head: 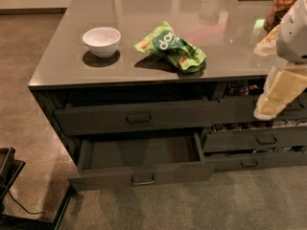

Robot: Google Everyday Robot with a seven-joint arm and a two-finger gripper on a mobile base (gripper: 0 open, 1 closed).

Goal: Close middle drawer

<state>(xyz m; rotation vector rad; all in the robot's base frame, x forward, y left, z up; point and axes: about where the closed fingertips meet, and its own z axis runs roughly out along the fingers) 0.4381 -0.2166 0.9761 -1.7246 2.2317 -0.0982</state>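
Observation:
The middle drawer (139, 175) is the wide dark grey drawer low on the cabinet's left side. It is pulled far out and shows a plain grey inside (141, 152) and a small pull handle (143, 179). Above it, a taller-fronted wide drawer (139, 118) stands slightly out. My gripper (268, 107) is the cream end of the arm at the right edge. It hangs in front of the narrow right-hand drawers, well to the right of the middle drawer and above it, and does not touch it.
On the grey countertop (62, 71) are a white bowl (101, 41) and a green snack bag (170, 47). Narrow drawers with snack packets (259, 139) stand partly open at the right. A jar (280, 6) is at the back right. A dark frame (9, 176) stands on the floor at the left.

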